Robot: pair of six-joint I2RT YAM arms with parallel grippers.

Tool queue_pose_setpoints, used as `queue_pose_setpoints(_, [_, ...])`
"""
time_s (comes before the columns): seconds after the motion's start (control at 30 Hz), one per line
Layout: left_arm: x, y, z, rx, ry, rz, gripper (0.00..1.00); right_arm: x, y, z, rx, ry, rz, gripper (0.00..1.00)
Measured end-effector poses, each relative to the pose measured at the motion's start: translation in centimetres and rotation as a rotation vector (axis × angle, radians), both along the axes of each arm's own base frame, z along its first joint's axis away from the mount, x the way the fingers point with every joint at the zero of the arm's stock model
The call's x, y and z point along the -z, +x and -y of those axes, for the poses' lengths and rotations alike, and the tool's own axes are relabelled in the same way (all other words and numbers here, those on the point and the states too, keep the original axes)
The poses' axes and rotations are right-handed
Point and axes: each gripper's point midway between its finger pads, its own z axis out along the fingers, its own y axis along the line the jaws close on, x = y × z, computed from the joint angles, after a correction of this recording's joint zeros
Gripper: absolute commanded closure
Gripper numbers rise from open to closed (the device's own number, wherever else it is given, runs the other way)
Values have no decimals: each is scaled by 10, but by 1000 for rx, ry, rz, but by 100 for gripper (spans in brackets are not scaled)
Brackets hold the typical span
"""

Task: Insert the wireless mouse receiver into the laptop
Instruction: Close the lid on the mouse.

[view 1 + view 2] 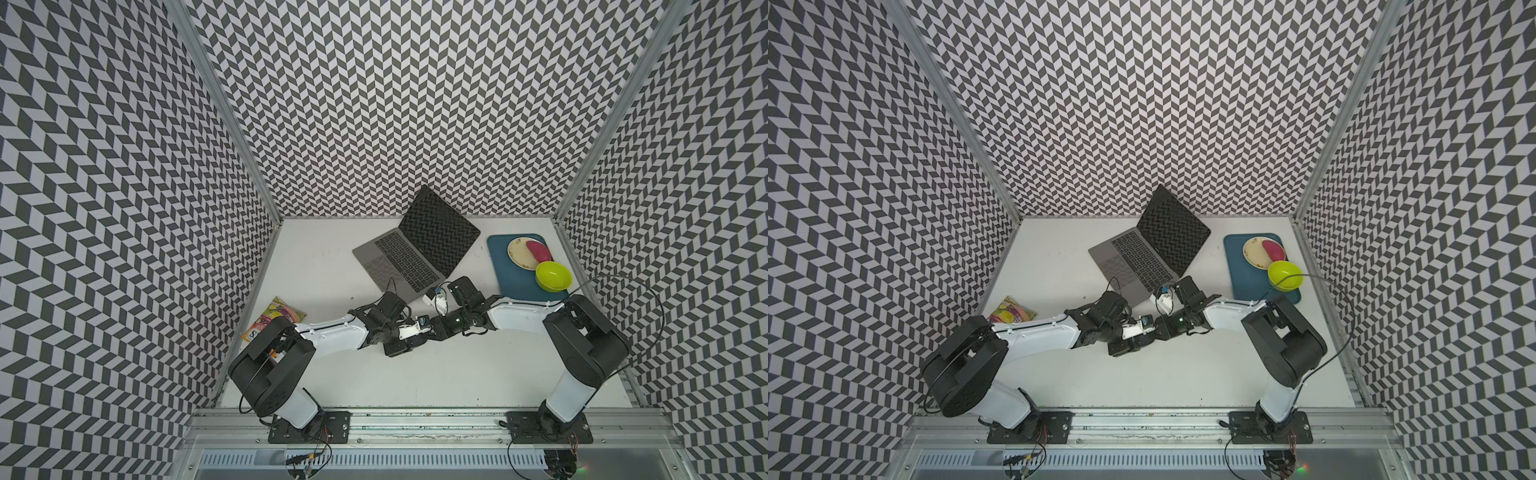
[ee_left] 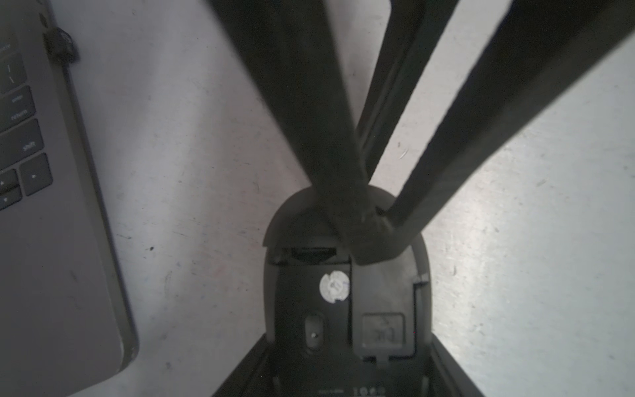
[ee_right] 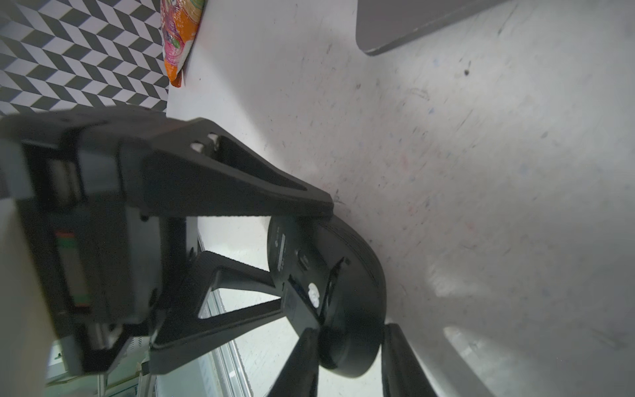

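Note:
The grey laptop [image 1: 386, 262] [image 1: 1121, 266] lies open at the back of the table, and its edge shows in the left wrist view [image 2: 51, 257]. My left gripper [image 2: 347, 374] [image 3: 302, 254] is shut on the black mouse [image 2: 378, 299] [image 3: 357, 275] and holds it off the table with its underside showing. My right gripper [image 3: 350, 361] [image 2: 374, 237] meets it head-on, its fingers opening on either side of the mouse's far end. I cannot make out the wireless mouse receiver. A small dark stub [image 2: 60, 46] sticks out of the laptop's side edge; what it is I cannot tell.
A teal tray [image 1: 503, 270] at the back right carries a plate [image 1: 517, 253], a pink item [image 1: 538, 250] and a green bowl [image 1: 553, 276]. A bright snack bag [image 1: 276, 318] [image 3: 178, 34] lies by the left wall. Patterned walls close in three sides.

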Motion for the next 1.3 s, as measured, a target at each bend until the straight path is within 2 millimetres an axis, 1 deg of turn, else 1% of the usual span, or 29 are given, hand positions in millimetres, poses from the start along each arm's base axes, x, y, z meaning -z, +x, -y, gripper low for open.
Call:
queue_pose_setpoints(0.23, [0, -1, 2, 4, -9, -5, 44, 3, -7, -1, 0, 16, -22, 57])
queue_pose_setpoints(0.37, [0, -1, 2, 5, -11, -8, 44, 4, -9, 2, 20, 15, -28, 49])
queue_pose_setpoints(0.43, [0, -1, 2, 5, -13, -6, 44, -1, -9, 8, 44, 16, -16, 46])
queue_pose_setpoints(0.53, [0, 0, 3, 5, -15, -4, 44, -16, -4, 18, 91, 31, 25, 45])
queue_pose_setpoints(0.57, [0, 0, 3, 4, -15, -4, 44, -21, -2, 22, 109, 37, 41, 46])
queue_pose_setpoints(0.7, [0, 0, 3, 5, -15, -4, 44, -36, 5, 32, 155, 61, 84, 59])
queue_pose_setpoints(0.87, [0, 0, 4, 6, -18, -3, 44, -38, -1, 26, 134, 88, 65, 66])
queue_pose_setpoints(1.0, [0, 0, 4, 7, -19, -5, 45, -35, -5, 20, 110, 104, 47, 67])
queue_pose_setpoints(1.3, [0, 0, 6, 11, -26, -6, 45, -24, -8, 14, 86, 104, 13, 67])
